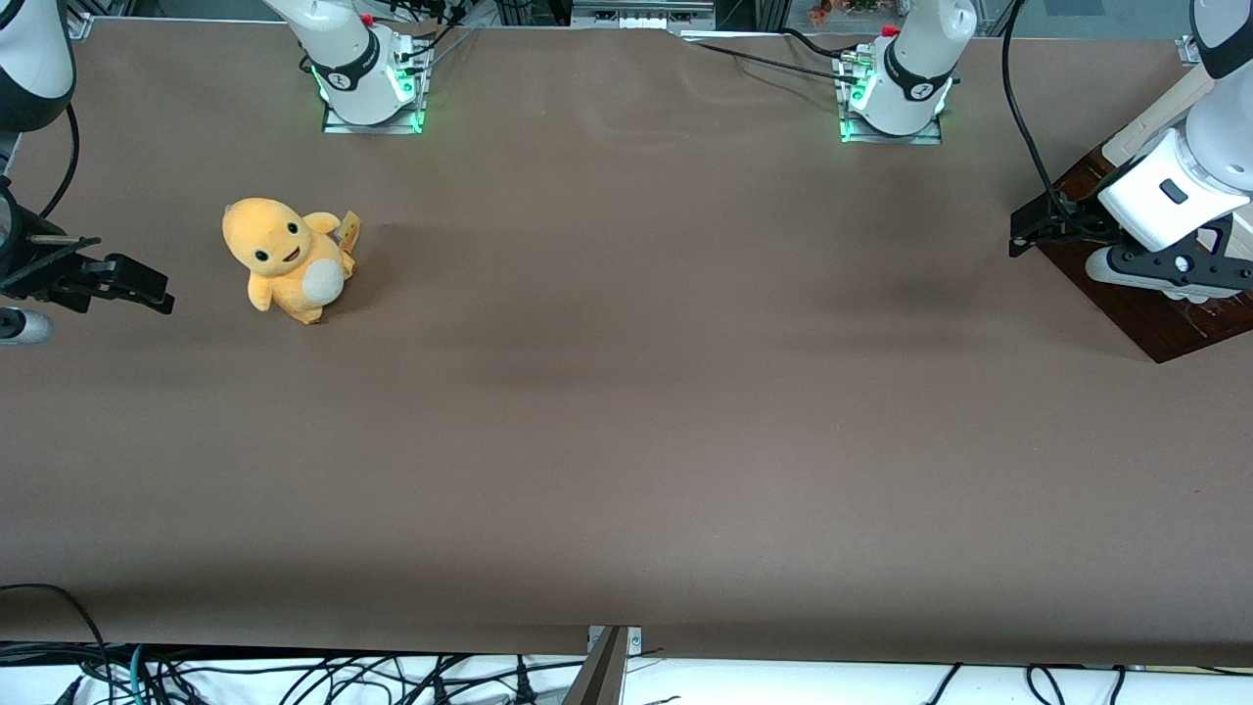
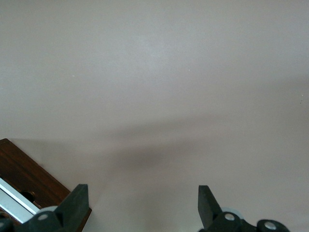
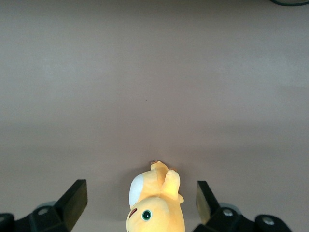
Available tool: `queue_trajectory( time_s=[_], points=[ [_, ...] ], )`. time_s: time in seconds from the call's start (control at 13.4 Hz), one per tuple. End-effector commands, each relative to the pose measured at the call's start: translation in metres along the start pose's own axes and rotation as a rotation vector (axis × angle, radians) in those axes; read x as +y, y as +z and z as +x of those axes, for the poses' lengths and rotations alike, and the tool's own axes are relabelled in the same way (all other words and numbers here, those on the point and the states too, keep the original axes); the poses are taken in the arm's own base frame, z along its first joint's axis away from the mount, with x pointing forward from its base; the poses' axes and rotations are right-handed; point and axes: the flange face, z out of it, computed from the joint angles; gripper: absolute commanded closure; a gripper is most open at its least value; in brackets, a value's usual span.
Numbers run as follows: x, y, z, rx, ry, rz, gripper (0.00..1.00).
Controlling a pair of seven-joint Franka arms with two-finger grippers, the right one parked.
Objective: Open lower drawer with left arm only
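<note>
The left arm's gripper (image 2: 144,208) has its fingers spread wide with nothing between them, only bare brown surface (image 2: 159,87) showing in the gap. In the front view the gripper (image 1: 1170,274) hangs over the dark-brown cabinet (image 1: 1155,323), which sits at about three o'clock on the surface, at the working arm's end, partly cut off by the frame edge. The wrist camera catches just a corner of that cabinet (image 2: 29,179) with a strip of white (image 2: 14,205) that may be a handle; I cannot tell whether it belongs to the lower drawer, whose front is hidden in the front view by the left arm (image 1: 1189,166).

Judged from here, the main risk is approach: the gripper seems to sit above and beside the cabinet, not in front of the drawer, so closing now would catch nothing. Coming down without clearing the cabinet's edge could knock or shove the light cabinet across the surface. Grabbing the wrong handle is also possible. A pull off the drawer's axis might drag the whole cabinet or let the bar slip out.

The orange plush toy (image 1: 286,257), near nine o'clock toward the parked arm's end, is well apart and no obstacle
</note>
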Motion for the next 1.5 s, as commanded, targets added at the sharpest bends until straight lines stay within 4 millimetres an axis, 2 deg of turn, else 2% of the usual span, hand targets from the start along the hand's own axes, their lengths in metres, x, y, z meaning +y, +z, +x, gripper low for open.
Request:
queue_trajectory(
  time_s=[0.0, 0.22, 0.3, 0.37, 0.52, 0.75, 0.97, 1.2, 1.42],
  points=[
    [0.0, -0.005, 0.004, -0.004, -0.001, 0.013, 0.0],
    [0.0, -0.004, 0.003, -0.009, -0.004, 0.016, 0.0],
    [0.0, 0.0, 0.005, -0.018, -0.007, 0.012, 0.0],
    [-0.003, 0.013, 0.012, -0.042, -0.004, 0.017, 0.0],
    [-0.01, 0.009, 0.011, -0.04, -0.018, 0.003, 0.0],
    [-0.003, -0.003, 0.011, -0.025, -0.004, 0.006, 0.0],
    [-0.002, -0.002, 0.011, -0.029, -0.016, 0.021, 0.0],
    [-0.007, 0.019, 0.017, -0.085, -0.126, 0.061, 0.0],
    [-0.009, 0.055, 0.027, -0.186, -0.173, 0.214, 0.0]
  ],
)
